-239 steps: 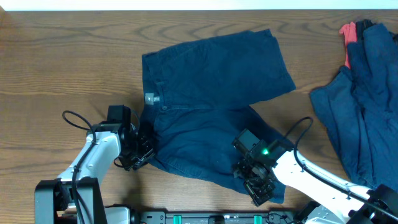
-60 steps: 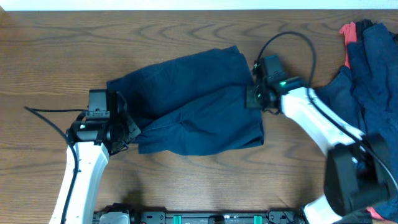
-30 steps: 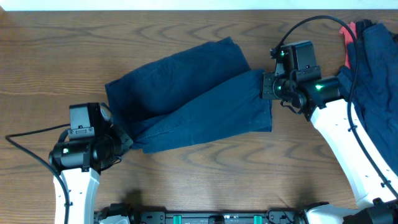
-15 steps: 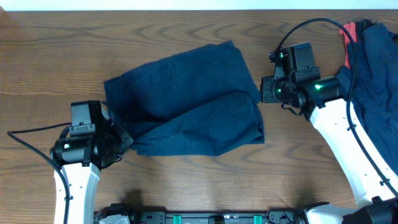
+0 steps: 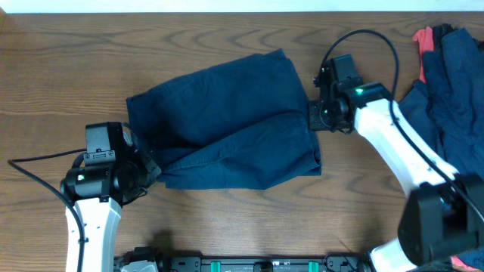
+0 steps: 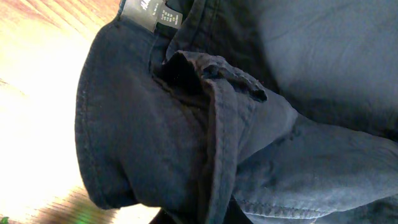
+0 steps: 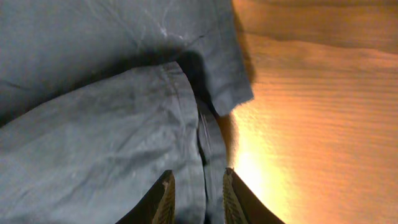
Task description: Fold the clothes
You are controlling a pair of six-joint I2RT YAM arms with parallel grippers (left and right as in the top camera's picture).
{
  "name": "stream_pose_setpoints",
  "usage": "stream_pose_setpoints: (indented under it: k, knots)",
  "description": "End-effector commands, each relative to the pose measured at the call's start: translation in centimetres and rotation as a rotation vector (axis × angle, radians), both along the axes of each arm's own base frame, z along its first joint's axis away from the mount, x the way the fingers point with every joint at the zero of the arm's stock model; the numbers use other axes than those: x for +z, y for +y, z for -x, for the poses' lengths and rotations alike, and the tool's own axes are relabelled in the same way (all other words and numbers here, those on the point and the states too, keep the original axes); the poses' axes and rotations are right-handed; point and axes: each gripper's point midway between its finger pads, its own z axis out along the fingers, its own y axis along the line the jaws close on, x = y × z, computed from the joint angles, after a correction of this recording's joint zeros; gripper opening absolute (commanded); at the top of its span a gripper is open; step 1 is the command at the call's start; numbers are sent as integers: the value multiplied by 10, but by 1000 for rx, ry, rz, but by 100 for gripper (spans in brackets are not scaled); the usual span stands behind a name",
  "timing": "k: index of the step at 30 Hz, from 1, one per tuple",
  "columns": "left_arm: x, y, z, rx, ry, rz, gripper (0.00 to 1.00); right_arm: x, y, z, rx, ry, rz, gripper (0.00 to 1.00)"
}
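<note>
Here are the shorts (image 5: 227, 136), doubled over on themselves in the middle of the table (image 5: 68, 60), one leg laid across the other and the whole bundle lying at a slant. The left gripper (image 5: 150, 169) sits at the lower-left corner. From its wrist view the bunched waistband (image 6: 186, 68) runs down toward the fingers, which are themselves out of sight, and I read it as clamped tight on that cloth, most likely to pin the corner so that the fold cannot slide. Over on the right, the right gripper (image 7: 198, 194) is at the far edge with its jaws a little apart. The leg hem (image 7: 205, 143) lies below the empty fingertips (image 7: 163, 193), so that looks to me like a hand with no real hold on the cloth. The pile of navy garments (image 5: 454, 91), with the coral-red piece (image 5: 422, 39) poking out on top, waits at the right edge, well apart from the work. As for writing, a dark label (image 6: 149, 11) is sewn inside the waistband and carries pale lettering, but it is cut off at the top of the view and too blurred to read.
</note>
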Motion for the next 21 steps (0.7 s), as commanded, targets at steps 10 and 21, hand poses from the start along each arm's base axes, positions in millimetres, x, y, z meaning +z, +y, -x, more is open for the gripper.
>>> stream_pose_setpoints:
  k: [10,21]
  knots:
    - [6,5,-4,-2,-18,-22,6,-60,23,-7,40,94,-66,25]
    - [6,5,-5,-2,-22,-22,6,-63,29,-6,52,103,-88,11]
